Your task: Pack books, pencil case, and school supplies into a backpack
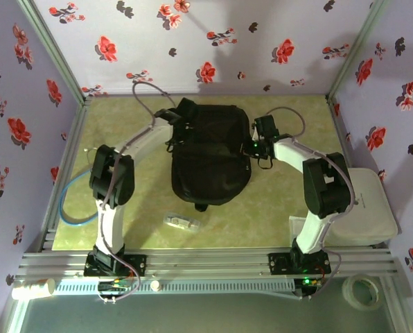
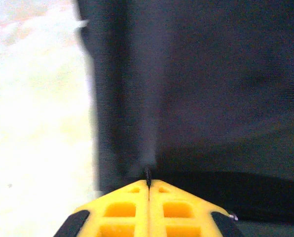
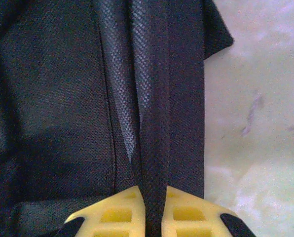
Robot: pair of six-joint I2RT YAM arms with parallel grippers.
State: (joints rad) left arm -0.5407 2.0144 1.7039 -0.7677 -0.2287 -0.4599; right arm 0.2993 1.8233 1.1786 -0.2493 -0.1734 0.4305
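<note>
**Yellow fingers pinched on the backpack (image 1: pixel 210 156) on both sides, pencil case not packed**

Right gripper (image 3: pixel 153 195): jaws nearly together, clamped on a raised fold of black woven fabric at the bag's right edge, with bare table (image 3: pixel 255 148) just beside it

Left gripper (image 2: pixel 148 186): jaws fully together, thin dark sliver nipped at the tips. Could be a fabric edge or a zip pull, can't tell which. Overhead view puts it at the bag's left side

Backpack lies flat mid-table between the two arms, narrower end toward the bases. Soft, limp, matte black, no open mouth that I can make out

Pencil case (image 1: pixel 181 222) sits on the table near the bag's near end, apart from it, so that step is left

Books: can't tell if they're inside. My read is early-to-mid task, bag being opened or positioned, loading not finished
</note>
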